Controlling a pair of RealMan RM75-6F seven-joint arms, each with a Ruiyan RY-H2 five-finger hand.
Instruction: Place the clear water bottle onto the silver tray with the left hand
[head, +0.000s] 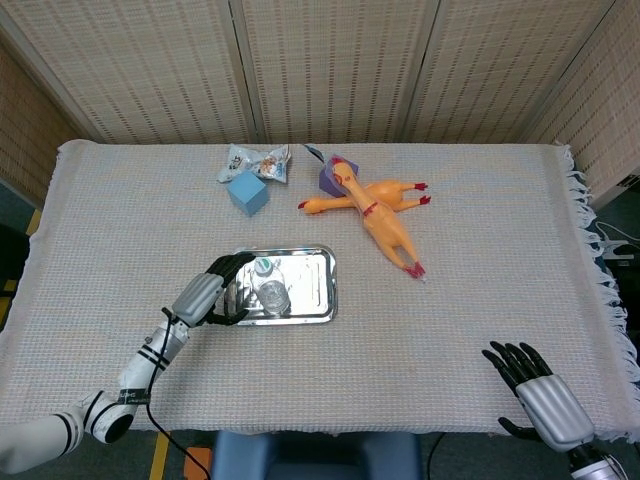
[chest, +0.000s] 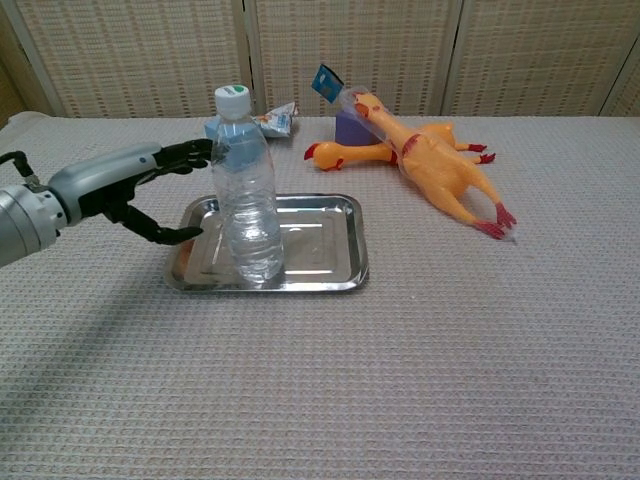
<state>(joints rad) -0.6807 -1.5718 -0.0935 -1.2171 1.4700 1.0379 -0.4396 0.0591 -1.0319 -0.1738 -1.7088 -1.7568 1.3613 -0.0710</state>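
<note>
**Bottle standing on tray, left hand apart from it**

The clear water bottle (chest: 243, 190) is standing upright on the silver tray (chest: 340, 245), toward the tray's 9 o'clock side in the chest view, its white cap (head: 263, 266) pointing up. The left hand (chest: 140, 185) is hovering just beside the bottle at its 9 o'clock, fingers spread wide and holding nothing; a visible gap is showing between the fingertips (chest: 198, 152) and the bottle wall. From the head view, the same hand (head: 210, 293) is hanging over the tray's left rim (head: 232, 262).

The right hand (head: 535, 390) is resting at the table's 5 o'clock corner, well apart from everything, its dark fingers fanned out and gripping nothing.

At the tray's 1 o'clock, a yellow rubber chicken (head: 378, 215) is lying on the woven cloth (head: 480, 250), its head touching a purple block (head: 328, 180). At the tray's 12 o'clock, a blue cube (head: 247, 192) is sitting just beside a crinkled snack packet (head: 255, 161).
</note>
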